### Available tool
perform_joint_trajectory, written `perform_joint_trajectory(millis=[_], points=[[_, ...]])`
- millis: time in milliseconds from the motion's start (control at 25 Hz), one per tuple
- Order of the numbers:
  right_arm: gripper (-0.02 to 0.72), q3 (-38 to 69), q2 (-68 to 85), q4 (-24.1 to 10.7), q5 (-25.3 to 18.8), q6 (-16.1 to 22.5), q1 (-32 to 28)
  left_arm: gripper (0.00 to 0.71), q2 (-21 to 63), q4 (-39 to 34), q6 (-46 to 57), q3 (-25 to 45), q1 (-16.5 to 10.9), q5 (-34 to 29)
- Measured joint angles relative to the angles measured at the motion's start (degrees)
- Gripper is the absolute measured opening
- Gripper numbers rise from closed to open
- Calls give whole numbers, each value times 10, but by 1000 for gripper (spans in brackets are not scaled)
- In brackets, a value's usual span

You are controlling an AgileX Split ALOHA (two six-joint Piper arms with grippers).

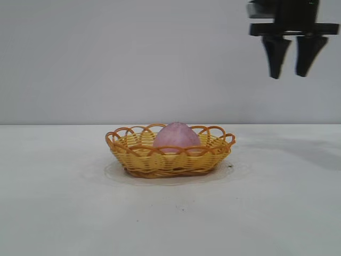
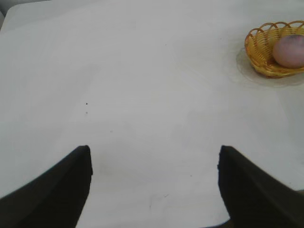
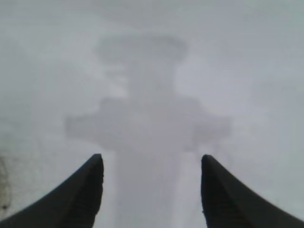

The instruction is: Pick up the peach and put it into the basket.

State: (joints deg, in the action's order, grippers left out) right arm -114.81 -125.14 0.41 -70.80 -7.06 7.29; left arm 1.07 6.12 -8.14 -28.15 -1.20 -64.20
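The pink-mauve peach point(image 1: 177, 136) lies inside the yellow-orange wicker basket point(image 1: 139, 158) at the middle of the white table. Both also show far off in the left wrist view, the peach point(image 2: 289, 50) in the basket point(image 2: 259, 50). My right gripper point(image 1: 291, 73) hangs high above the table, to the right of the basket, open and empty; its wrist view shows only its own shadow on the table between the fingers point(image 3: 152, 161). My left gripper point(image 2: 154, 154) is open and empty over bare table, far from the basket; it is out of the exterior view.
The white table point(image 1: 64, 213) stretches flat around the basket. A grey wall stands behind it. A few small dark specks point(image 2: 86, 104) mark the surface.
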Motion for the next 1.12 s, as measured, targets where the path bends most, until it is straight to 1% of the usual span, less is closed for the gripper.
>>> perform_joint_trajectory(millis=[80,280,600,680,840,1120], points=[[385,0,0,2,0,1,-24,490,0,0,0,0,0,0],[385,0,12,31,-1,2,-71,490,0,0,0,0,0,0],[385,0,112,41,-5,2,-77,490,0,0,0,0,0,0],[385,19,159,42,-5,3,-77,490,0,0,0,0,0,0],[385,101,264,42,-6,3,-77,490,0,0,0,0,0,0],[385,310,500,42,-10,3,-77,490,0,0,0,0,0,0]])
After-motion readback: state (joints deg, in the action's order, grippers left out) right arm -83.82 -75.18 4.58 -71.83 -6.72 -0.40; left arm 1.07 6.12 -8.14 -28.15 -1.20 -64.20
